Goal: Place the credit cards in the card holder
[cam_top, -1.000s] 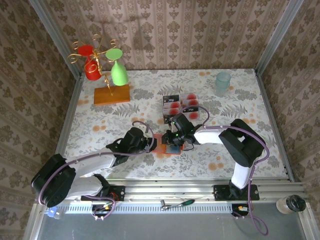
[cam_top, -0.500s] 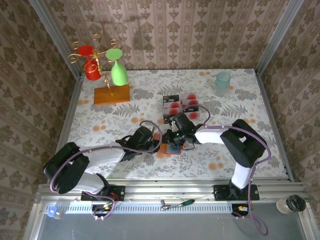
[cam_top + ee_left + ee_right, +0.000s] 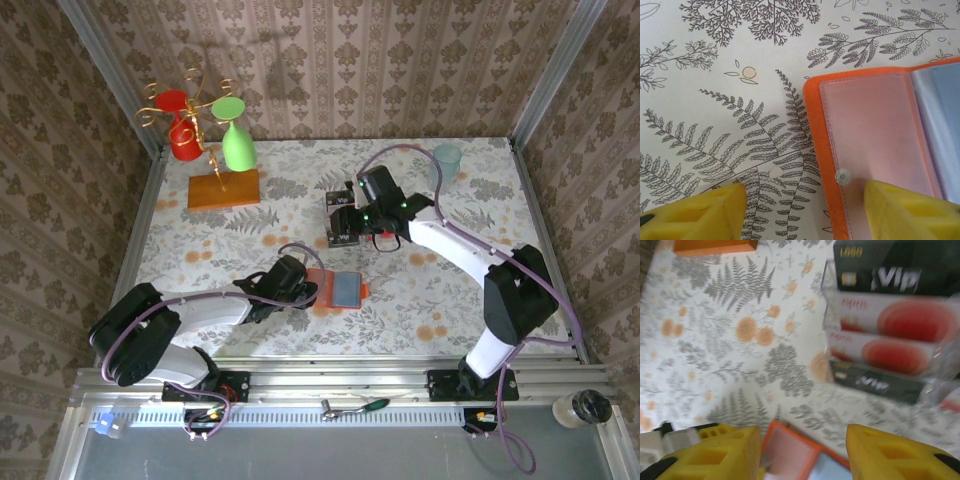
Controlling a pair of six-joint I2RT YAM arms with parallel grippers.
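Observation:
The card holder [image 3: 342,289] lies open on the table, orange-red with a grey-blue inside. My left gripper [image 3: 309,287] is low at its left edge. In the left wrist view that gripper [image 3: 802,215] is open, one finger over the card holder's [image 3: 875,145] left flap and the other over bare table. The credit cards [image 3: 890,320], black VIP ones and pale ones with red blotches, sit stacked in a clear tiered stand. My right gripper [image 3: 345,228] hovers over them, hiding most of the credit cards [image 3: 334,204]. It [image 3: 805,455] is open and empty, with the card holder [image 3: 800,460] below it; that view is blurred.
A gold wire tree with a red and a green cup stands on an orange wooden base [image 3: 223,190] at the back left. A pale teal cup [image 3: 446,162] is at the back right. Patterned walls close off three sides of the table.
My right gripper has opened and swung from the card holder back to the card stand. My left gripper came down at the holder's left edge and has since held there.

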